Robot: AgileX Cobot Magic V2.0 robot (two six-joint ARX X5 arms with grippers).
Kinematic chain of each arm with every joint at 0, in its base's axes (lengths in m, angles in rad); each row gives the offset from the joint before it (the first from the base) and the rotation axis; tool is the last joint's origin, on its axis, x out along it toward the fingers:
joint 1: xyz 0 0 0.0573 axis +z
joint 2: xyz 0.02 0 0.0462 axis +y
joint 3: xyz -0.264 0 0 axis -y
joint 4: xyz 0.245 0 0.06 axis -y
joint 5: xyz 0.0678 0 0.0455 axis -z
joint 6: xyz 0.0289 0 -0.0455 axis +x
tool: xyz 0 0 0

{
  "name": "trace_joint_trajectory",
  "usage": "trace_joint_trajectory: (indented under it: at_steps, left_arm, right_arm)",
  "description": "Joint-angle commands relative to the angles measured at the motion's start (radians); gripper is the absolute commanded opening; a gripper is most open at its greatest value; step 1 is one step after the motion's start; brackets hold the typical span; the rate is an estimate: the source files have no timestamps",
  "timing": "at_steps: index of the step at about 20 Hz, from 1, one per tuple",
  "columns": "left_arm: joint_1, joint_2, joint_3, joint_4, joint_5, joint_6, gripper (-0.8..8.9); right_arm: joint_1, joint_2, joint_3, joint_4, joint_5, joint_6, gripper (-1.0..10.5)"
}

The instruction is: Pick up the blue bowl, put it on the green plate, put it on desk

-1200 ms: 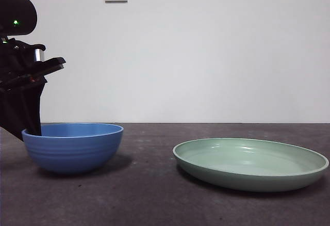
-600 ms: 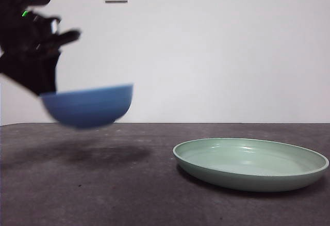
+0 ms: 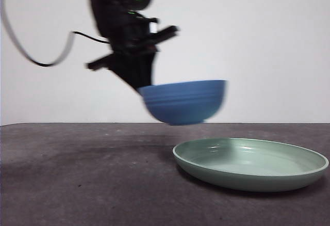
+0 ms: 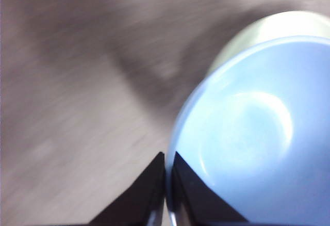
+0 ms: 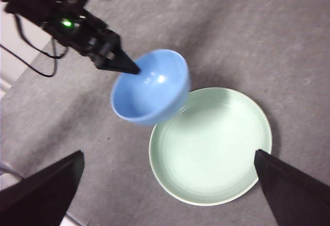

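Note:
My left gripper (image 3: 142, 87) is shut on the near-left rim of the blue bowl (image 3: 183, 102) and holds it in the air, just above the left edge of the green plate (image 3: 251, 162). The left wrist view shows the jaws pinching the bowl's rim (image 4: 168, 170), with the plate's pale edge (image 4: 268, 25) beyond the bowl (image 4: 252, 133). The right wrist view shows the bowl (image 5: 149, 86) overlapping the plate's (image 5: 211, 146) edge, held by the left gripper (image 5: 135, 71). My right gripper (image 5: 170, 184) is open, high above the plate. The desk (image 3: 77, 184) lies under all.
A white wall stands behind the desk. A black cable (image 3: 36, 55) loops from the left arm at the upper left. The desk's edge and pale floor show in the right wrist view (image 5: 10, 45).
The left gripper lifted the blue bowl off the desk and carried it rightward; it now hangs over the green plate's left edge. The plate has not moved.

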Motion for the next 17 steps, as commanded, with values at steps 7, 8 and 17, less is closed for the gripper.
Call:
trace_joint_trajectory:
  at_steps: [7, 8, 17]
  left_arm:
    - [-0.151, 0.266, 0.307, -0.106, -0.038, 0.015, 0.09]
    - [-0.16, 0.275, 0.307, -0.108, -0.05, 0.023, 0.09]
    - [-0.179, 0.299, 0.307, -0.115, -0.058, 0.065, 0.56]
  right_arm:
    - [0.0, -0.045, 0.016, 0.004, 0.073, -0.004, 5.9]
    - [0.0, -0.045, 0.016, 0.004, 0.073, -0.004, 5.9]
    - [0.0, -0.045, 0.016, 0.004, 0.073, -0.004, 5.9]
